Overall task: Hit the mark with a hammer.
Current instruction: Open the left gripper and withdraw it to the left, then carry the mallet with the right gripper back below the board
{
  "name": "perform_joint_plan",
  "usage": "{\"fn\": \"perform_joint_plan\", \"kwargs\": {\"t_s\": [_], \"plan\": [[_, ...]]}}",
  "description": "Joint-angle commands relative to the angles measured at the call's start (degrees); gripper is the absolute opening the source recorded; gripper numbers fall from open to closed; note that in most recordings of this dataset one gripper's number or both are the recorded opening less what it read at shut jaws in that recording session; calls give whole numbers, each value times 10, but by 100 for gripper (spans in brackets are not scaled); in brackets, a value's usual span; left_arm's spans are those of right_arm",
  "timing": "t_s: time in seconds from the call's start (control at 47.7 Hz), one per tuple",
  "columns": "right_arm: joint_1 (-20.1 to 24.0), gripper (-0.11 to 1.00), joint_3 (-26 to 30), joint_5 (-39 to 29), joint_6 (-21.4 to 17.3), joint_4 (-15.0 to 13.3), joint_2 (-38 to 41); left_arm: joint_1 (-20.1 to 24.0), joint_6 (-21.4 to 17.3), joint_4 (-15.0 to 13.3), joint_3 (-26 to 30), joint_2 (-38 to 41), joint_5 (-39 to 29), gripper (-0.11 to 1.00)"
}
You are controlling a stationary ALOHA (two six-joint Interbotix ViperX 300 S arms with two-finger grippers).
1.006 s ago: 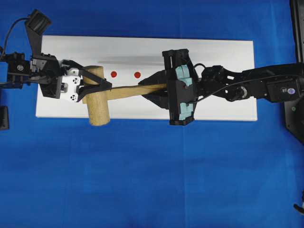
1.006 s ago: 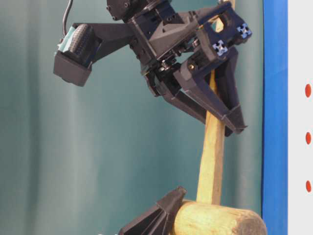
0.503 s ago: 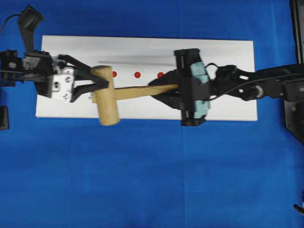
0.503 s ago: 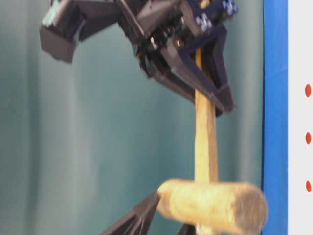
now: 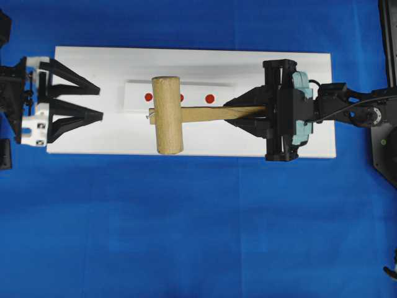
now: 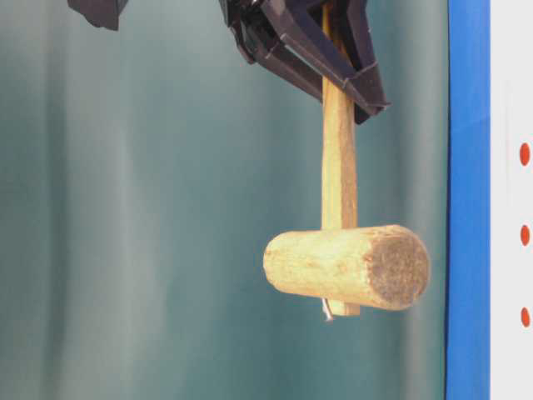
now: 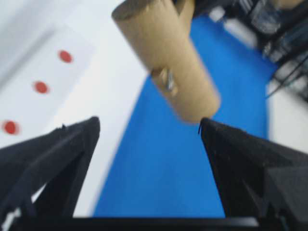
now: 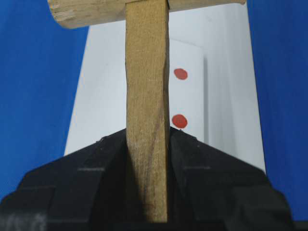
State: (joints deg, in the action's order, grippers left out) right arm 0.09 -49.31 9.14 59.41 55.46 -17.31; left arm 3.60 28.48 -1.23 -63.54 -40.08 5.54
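Observation:
The hammer, a tan wooden mallet, has its thick head (image 5: 167, 115) hanging above the white board (image 5: 298, 68), over its front half. My right gripper (image 5: 231, 113) is shut on its slim handle (image 8: 147, 110) and carries it clear of the surface; the head (image 6: 346, 267) shows a gap to the board. Three red marks sit on a white strip: left mark (image 5: 148, 97), right mark (image 5: 209, 98), and the middle one partly hidden by the head. My left gripper (image 5: 99, 103) stands open at the board's left end, apart from the head (image 7: 168, 53), with nothing between its fingers.
Blue cloth (image 5: 186, 236) surrounds the white board on all sides. The raised white strip (image 5: 135, 99) with the marks lies along the board's middle. A black base (image 5: 384, 149) of the right arm stands at the right edge.
My left gripper opened, let go of the hammer head and drew back to the left. My right gripper carried the hammer rightward and away from the board.

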Motion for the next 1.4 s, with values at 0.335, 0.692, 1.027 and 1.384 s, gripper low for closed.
{"fn": "perform_joint_plan", "kwargs": {"t_s": [0.335, 0.692, 1.027, 1.384], "plan": [[3, 8, 10, 2, -1, 62, -13, 24, -308, 2, 4, -9, -11, 80], [25, 8, 11, 2, -2, 97, -12, 32, -342, 2, 2, -10, -11, 80], [151, 8, 31, 98, -2, 230, 21, 32, -342, 2, 1, -10, 1, 80], [248, 8, 119, 156, -2, 295, 136, 32, -341, 2, -2, -11, 7, 80]]}}
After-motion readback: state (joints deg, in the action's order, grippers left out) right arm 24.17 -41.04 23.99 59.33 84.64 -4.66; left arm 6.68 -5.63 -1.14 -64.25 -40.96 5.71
